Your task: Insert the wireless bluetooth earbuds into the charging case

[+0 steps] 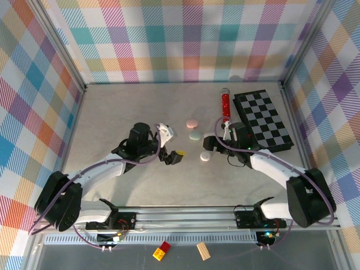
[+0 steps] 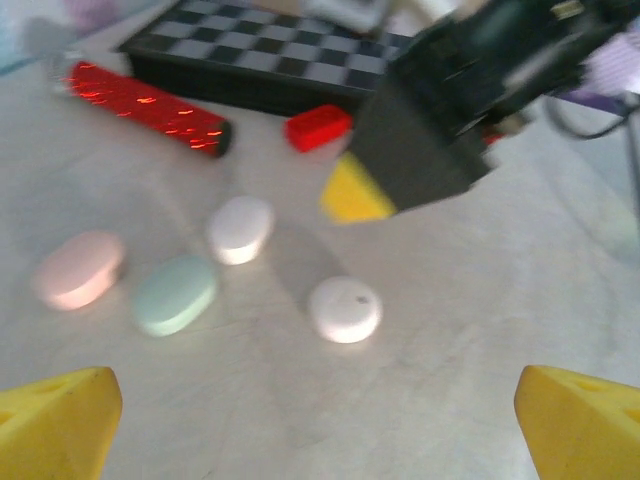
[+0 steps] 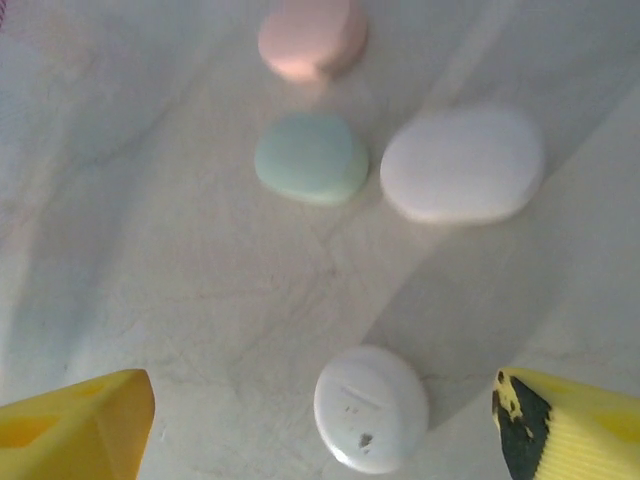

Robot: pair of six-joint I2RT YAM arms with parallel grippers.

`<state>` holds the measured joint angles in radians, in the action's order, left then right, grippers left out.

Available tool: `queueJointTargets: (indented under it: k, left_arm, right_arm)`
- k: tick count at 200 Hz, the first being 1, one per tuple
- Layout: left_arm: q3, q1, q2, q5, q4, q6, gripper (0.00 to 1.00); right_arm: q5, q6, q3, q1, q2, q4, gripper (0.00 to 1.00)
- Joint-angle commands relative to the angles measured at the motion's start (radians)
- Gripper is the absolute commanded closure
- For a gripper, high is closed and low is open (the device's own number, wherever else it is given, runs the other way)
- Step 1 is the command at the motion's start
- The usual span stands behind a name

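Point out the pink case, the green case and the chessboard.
Pink case (image 3: 312, 38): right wrist view, middle of its top.
Green case (image 3: 312, 158): right wrist view, middle of its top.
Chessboard (image 1: 263, 120): top external view, middle of its squares.

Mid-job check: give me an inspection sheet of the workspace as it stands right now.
surface: grey table, no spills seen.
job's things: pink case, green case, white case and round white piece lie flat, apart from one another.
clutter: red glitter tube, checkerboard, small red block.
grippers: left gripper open, holding nothing; right gripper open, in the air above the table.
cables: purple cables run along both arms, off the cases.
surroundings: plaid walls; red-yellow block and wooden block on the front ledge.
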<state>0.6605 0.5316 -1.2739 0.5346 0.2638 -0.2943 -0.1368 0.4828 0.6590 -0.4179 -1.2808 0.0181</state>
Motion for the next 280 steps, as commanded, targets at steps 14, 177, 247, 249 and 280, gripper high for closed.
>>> queueJointTargets:
  k: [14, 177, 247, 249, 280]
  left_arm:
    - [-0.111, -0.135, 0.111, -0.211, 0.187, 0.185, 0.00]
    - [-0.315, -0.428, -0.159, -0.602, 0.602, 0.209, 0.00]
    - [-0.237, -0.481, -0.306, -0.567, 0.576, 0.262, 0.00]
    - [-0.239, -0.481, -0.308, -0.568, 0.581, 0.261, 0.00]
    - [-0.238, -0.481, -0.305, -0.569, 0.574, 0.258, 0.00]
  right_arm:
    - [0.333, -0.229, 0.071, 0.007, 0.130, 0.046, 0.07]
    - [0.141, -0.468, -0.246, 0.406, -0.263, -0.865, 0.01]
    - [0.137, -0.470, -0.242, 0.409, -0.255, -0.836, 0.01]
    - [0.137, -0.471, -0.242, 0.409, -0.255, -0.836, 0.01]
    - [0.137, -0.471, -0.242, 0.409, -0.255, -0.836, 0.01]
